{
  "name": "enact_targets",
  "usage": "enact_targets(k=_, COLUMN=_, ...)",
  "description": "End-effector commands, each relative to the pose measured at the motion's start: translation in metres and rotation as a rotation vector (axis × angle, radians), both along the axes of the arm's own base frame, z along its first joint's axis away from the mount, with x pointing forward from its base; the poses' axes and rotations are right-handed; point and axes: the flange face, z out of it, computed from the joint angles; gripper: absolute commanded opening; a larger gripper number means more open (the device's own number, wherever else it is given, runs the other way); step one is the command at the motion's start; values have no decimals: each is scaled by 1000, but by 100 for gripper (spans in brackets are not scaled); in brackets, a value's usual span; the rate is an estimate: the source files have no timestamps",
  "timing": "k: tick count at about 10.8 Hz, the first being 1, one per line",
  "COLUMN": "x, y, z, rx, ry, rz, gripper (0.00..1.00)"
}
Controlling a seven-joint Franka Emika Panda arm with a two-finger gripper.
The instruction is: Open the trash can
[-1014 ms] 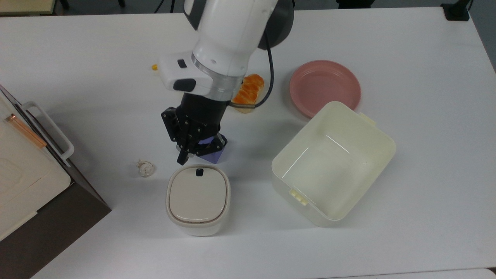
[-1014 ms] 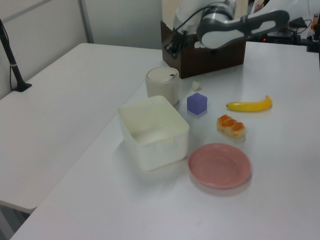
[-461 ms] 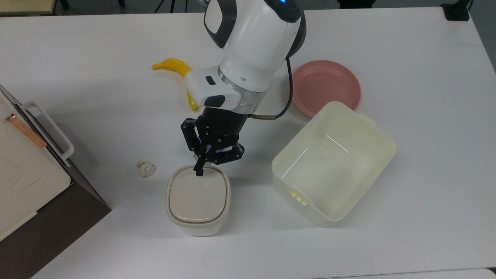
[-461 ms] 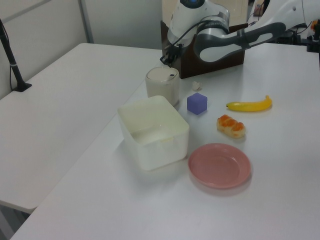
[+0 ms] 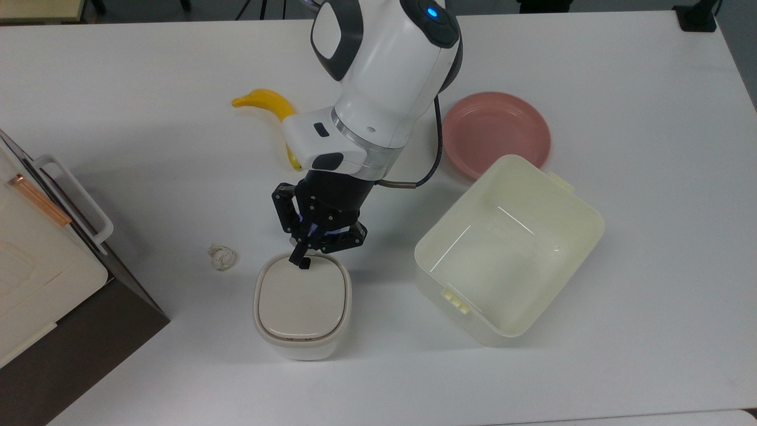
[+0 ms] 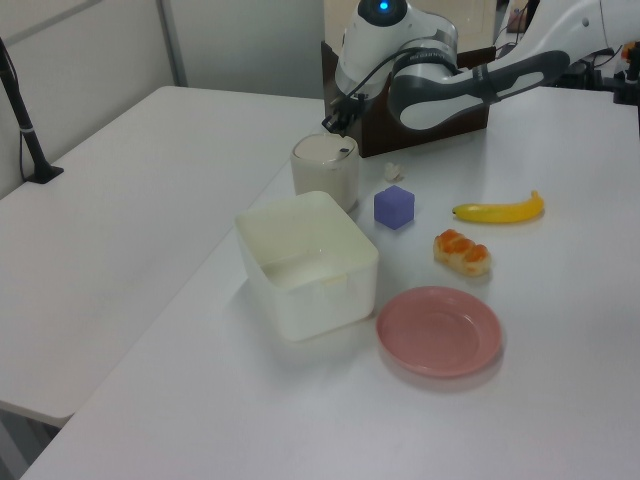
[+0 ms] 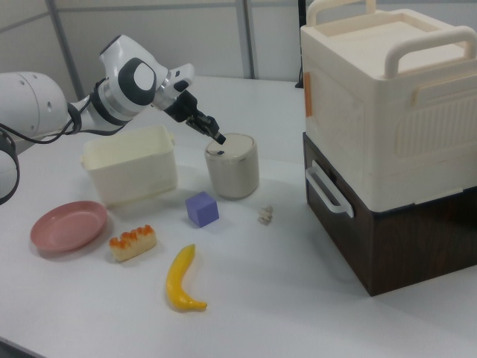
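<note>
The big white counter (image 5: 621, 367) holds everything. On the top view's left stands a big cream-white box with handles (image 7: 387, 97), sitting on a dark brown base (image 7: 395, 239). The white robot arm (image 5: 384, 77) reaches down toward the middle of the counter. A large cream-yellow plastic tub with no lid (image 5: 510, 249) sits on the top view's right, and a round pink plate (image 5: 495, 133) lies just beside its far corner. The small white trash can with a beige lid (image 5: 302, 306) stands near the middle of the counter, between the tub and the big box, and its lid is down. The black jaws (image 5: 302, 259) are pinched together into one thin tip, with nothing between them. That tip points down at the edge of the lid nearest the arm; I cannot tell if it touches. A yellow banana (image 7: 182, 280) lies on the counter, well apart from the trash can. A small orange and cream piece of food (image 7: 133, 243) lies near the plate. A small purple cube (image 7: 202, 209) sits near the trash can. A tiny crumpled white scrap (image 5: 222, 257) lies between the trash can and the brown base.
</note>
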Motion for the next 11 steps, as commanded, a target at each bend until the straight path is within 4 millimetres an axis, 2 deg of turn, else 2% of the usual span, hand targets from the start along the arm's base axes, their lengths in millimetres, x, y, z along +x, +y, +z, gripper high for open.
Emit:
enact_targets(k=1, x=-9, y=-3, z=-14, rx=-50, ry=50, rz=-21, gripper=0)
enact_targets(k=4, x=-12, y=-3, z=-28, rx=-60, ry=80, rz=-16, gripper=0)
enact_targets(k=6, x=-16, y=11, z=-48, rx=-79, ry=113, rz=15, gripper=0)
enact_targets(k=9, x=-16, y=12, z=-53, rx=-83, ry=116, rz=16, gripper=0)
enact_targets(k=11, x=-14, y=10, z=-47, rx=-68, ry=96, rz=10, gripper=0)
